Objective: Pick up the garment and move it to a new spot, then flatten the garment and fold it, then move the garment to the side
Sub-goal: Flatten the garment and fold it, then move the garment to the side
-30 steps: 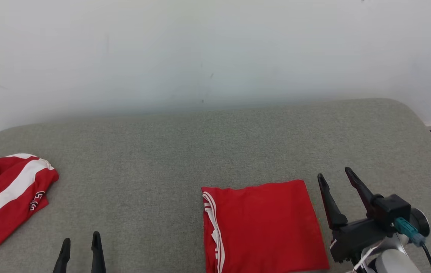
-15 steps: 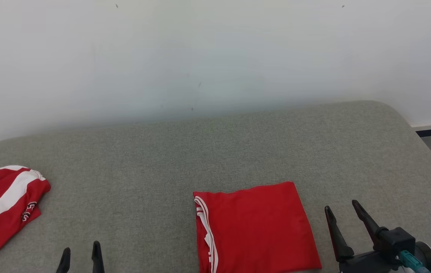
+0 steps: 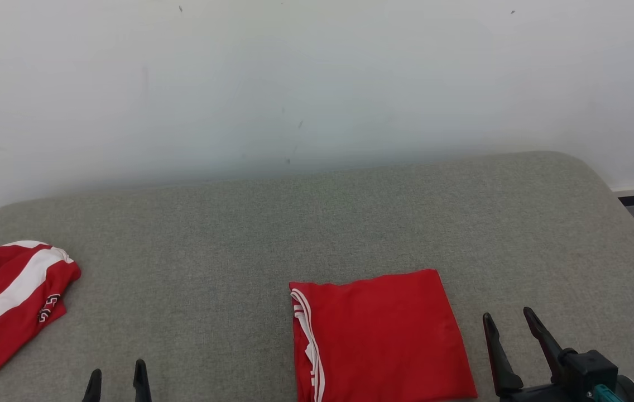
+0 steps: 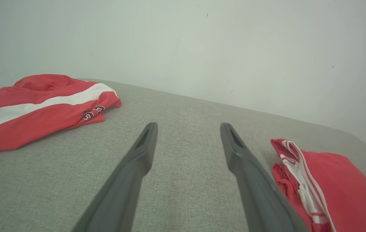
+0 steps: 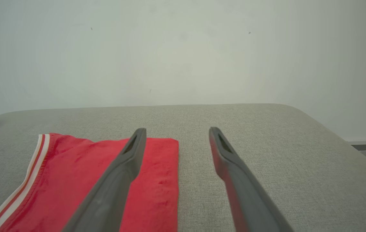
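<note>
**Right arm drawn back from the folded garment, both grippers empty**

You have the folded red garment (image 3: pixel 378 335) lying flat at the front edge of the grey surface (image 3: pixel 211 251), right of its middle, with its white-striped hem turned toward the left edge. Nothing touches it.

Your right gripper (image 3: pixel 507 314) sits just beside the garment's right side, fingers spread wide and holding nothing. A second ago it reached further in over the surface; now it sits lower in the head view, closer to the front edge (the camera has also shifted a little, so part of that change is the view). From the right wrist, one finger crosses in front of the red cloth without pressing on it.

Your left gripper (image 3: pixel 118 368) hangs at the front edge, left of the middle, likewise wide apart and empty, much where it was.

A second red garment with a white band (image 3: pixel 10 301) lies crumpled at the left edge, well apart from the folded one and unchanged.
</note>
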You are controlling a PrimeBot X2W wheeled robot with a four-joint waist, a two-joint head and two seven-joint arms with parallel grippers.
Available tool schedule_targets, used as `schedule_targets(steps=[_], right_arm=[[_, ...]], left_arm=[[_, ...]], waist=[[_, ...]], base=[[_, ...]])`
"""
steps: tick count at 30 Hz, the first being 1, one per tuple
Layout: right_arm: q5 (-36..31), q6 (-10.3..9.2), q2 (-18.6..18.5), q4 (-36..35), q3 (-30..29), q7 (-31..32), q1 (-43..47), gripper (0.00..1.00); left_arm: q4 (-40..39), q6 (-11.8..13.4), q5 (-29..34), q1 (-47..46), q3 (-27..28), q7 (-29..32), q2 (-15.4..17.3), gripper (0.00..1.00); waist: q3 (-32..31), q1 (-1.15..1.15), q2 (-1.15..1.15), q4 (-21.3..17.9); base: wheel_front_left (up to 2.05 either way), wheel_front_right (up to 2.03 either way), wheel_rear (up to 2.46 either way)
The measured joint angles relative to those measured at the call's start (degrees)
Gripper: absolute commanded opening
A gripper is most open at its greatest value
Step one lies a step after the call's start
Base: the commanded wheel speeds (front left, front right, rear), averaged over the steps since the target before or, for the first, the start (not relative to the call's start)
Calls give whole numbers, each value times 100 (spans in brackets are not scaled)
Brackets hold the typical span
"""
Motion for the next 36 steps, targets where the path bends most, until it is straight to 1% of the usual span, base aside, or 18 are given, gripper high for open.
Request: schedule_targets(steps=[15, 21, 26, 29, 32, 36], right_arm=[[-57, 0, 121, -41, -49, 0, 36, 100], [14, 0, 116, 104, -116, 18, -27, 100], [146, 0, 33, 445, -103, 485, -336, 100], [350, 0, -40, 645, -19, 700, -627, 100], [448, 0, -144, 1009, 21, 1003, -871, 100], [608, 0, -192, 1496, 112, 1334, -1111, 100]], left_arm=[[-60, -1, 110, -2, -14, 0, 0, 100], [-21, -44, 138, -24, -31, 0, -1, 100], [-10, -93, 156, -88, -79, 0, 1, 100], [-33, -124, 187, -148, -134, 0, -1, 100], [-85, -145, 197, -253, -220, 0, -1, 100], [-152, -142, 240, -332, -331, 0, 0, 100]], waist=[[54, 0, 0, 19], [82, 0, 0, 56], [139, 0, 1, 153], [220, 0, 0, 224], [339, 0, 1, 312], [517, 0, 1, 462]], base=[[0, 0, 0], [0, 0, 0], [0, 0, 0], [0, 0, 0], [0, 0, 0], [0, 0, 0]])
